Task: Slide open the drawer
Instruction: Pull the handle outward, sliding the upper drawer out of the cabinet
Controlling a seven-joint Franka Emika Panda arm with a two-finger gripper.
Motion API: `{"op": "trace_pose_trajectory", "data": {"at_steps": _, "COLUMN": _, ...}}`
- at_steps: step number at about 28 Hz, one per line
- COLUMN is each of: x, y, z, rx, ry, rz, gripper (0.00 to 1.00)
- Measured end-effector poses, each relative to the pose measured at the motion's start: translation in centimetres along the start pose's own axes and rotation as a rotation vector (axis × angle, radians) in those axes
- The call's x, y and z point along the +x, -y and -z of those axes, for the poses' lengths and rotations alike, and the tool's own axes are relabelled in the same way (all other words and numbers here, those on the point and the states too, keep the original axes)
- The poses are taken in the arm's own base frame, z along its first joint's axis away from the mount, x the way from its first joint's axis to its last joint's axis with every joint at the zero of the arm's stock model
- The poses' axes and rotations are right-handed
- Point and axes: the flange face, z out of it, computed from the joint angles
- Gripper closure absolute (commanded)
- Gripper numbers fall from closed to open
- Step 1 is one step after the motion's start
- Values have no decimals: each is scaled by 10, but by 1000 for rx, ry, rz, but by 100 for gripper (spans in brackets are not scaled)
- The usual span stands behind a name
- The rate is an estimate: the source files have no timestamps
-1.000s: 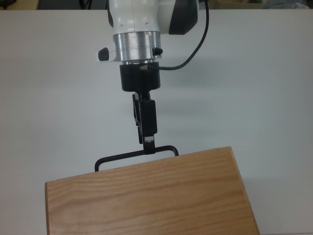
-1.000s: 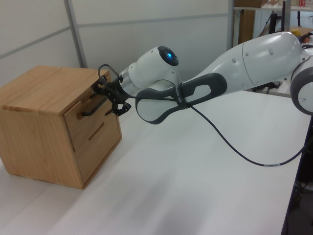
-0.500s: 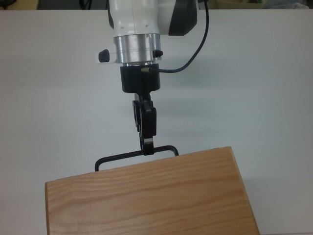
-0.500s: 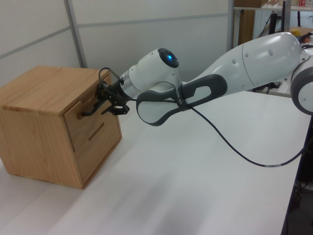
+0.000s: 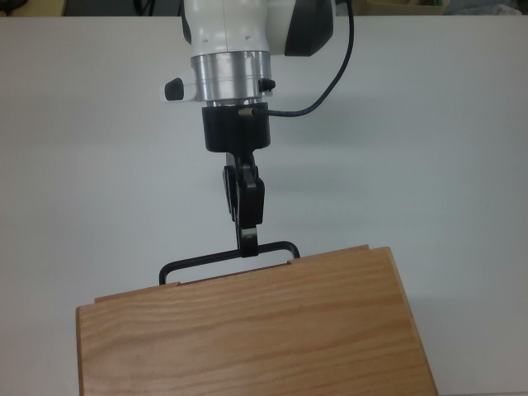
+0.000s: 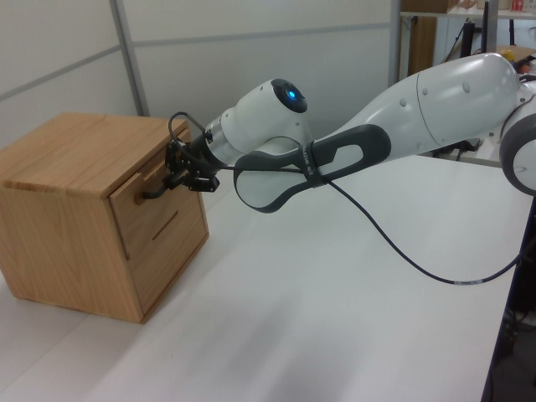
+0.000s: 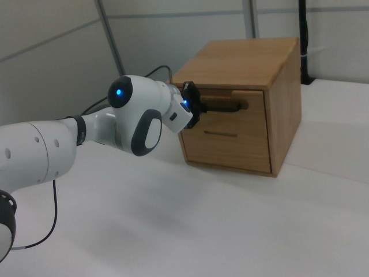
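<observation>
Nearest in the top view, the cabinet (image 5: 247,330) top hides all of the drawer (image 5: 330,252) except a thin lip of its front panel peeking past the slab edge; the left view shows that panel at the cabinet's upper front. The claw (image 5: 248,241) is clamped together on the black bar handle (image 5: 206,263) just beyond the cabinet. Behind it the arm (image 6: 402,126) stretches roughly level over the white table (image 5: 462,148), a black cable (image 6: 419,264) drooping from it.

We see a plain white tabletop (image 6: 335,318) filling most of each view, evenly lit w/ soft shadows. Behind it, pale grey wall panels (image 6: 276,50) split by thin seams and a grey metal upright (image 6: 130,59). In the left view's top right, wooden shelving (image 6: 423,33) w/ clutter. In the right view, a black post (image 7: 304,40) stands at the far right.
</observation>
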Motion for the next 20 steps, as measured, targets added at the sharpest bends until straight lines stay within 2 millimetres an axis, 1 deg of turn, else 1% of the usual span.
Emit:
{"op": "trace_pose_trajectory", "data": {"at_steps": 2, "x": 0, "y": 1, "z": 3, "rx": -21, "ry": 3, "rz": 2, "gripper": 100}}
{"op": "trace_pose_trajectory", "data": {"at_steps": 6, "x": 3, "y": 6, "z": 16, "rx": -109, "ry": 18, "rz": 14, "gripper": 100}}
{"op": "trace_pose_trajectory", "data": {"at_steps": 13, "x": 4, "y": 8, "z": 48, "rx": -322, "ry": 50, "rz": 38, "gripper": 100}}
{"op": "trace_pose_trajectory", "data": {"at_steps": 17, "x": 1, "y": 1, "z": 62, "rx": -458, "ry": 72, "rz": 48, "gripper": 100}}
{"op": "trace_pose_trajectory", "data": {"at_steps": 20, "x": -4, "y": -13, "z": 65, "rx": -573, "ry": 98, "rz": 52, "gripper": 100}}
